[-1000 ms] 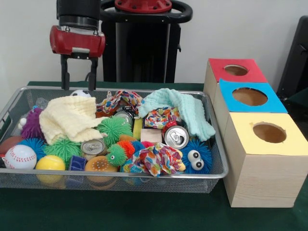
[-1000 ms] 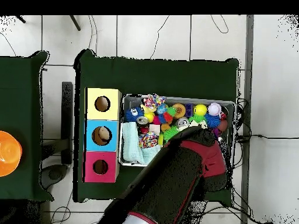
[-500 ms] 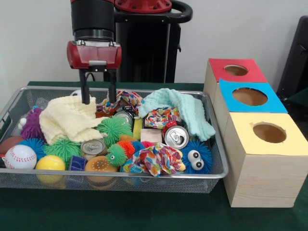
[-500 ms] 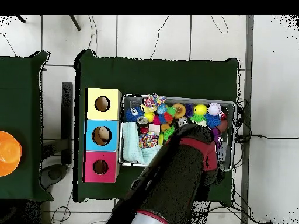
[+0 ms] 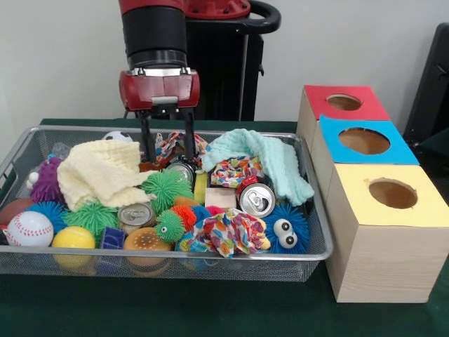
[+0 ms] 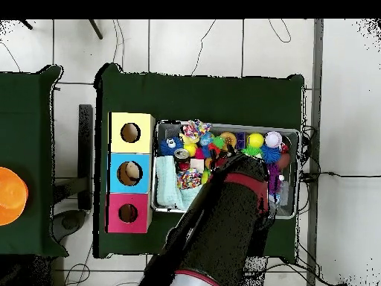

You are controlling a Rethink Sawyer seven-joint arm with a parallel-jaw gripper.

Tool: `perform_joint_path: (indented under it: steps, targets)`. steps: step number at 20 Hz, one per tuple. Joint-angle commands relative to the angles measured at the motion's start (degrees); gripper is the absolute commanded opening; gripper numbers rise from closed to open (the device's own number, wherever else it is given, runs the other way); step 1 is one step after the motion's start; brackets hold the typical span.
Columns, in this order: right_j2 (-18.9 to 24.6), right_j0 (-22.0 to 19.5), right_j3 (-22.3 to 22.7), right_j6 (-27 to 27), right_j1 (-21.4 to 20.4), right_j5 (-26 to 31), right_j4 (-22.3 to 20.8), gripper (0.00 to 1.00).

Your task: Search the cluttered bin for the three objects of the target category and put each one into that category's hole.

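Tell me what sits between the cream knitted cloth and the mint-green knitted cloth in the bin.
In the front view, the open gripper hangs between the cream cloth and mint cloth, over a multicoloured patterned cloth and a can.

text: none legible | labels: none | numbers: none | signs: none

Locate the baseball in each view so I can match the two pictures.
Front view: baseball at the bin's lower left, beside the yellow ball.
Overhead view: baseball in the bin's upper right corner.
Shared landmark: yellow-topped box, at the bin's opposite end.
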Motion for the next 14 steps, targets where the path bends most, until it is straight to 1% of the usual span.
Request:
perform_joint_path:
  steps: [1,4,6,7,11,14]
  targets:
    - [10.4,-3.3,4.4,-17.8,-0.2,-5.4,6.3,1.0]
    - [10.9,-4.2,4.6,-21.1,-0.1,-4.8,8.2,1.0]
    - [10.9,-4.9,4.7,-24.7,-0.1,-3.9,10.4,1.0]
    - [11.0,-5.6,4.8,-27.8,-0.1,-4.0,12.3,1.0]
    - [10.6,-6.9,4.4,-33.2,0.7,-6.0,17.3,1.0]
    - [10.0,-7.3,4.5,-36.1,1.2,-7.9,20.5,1.0]
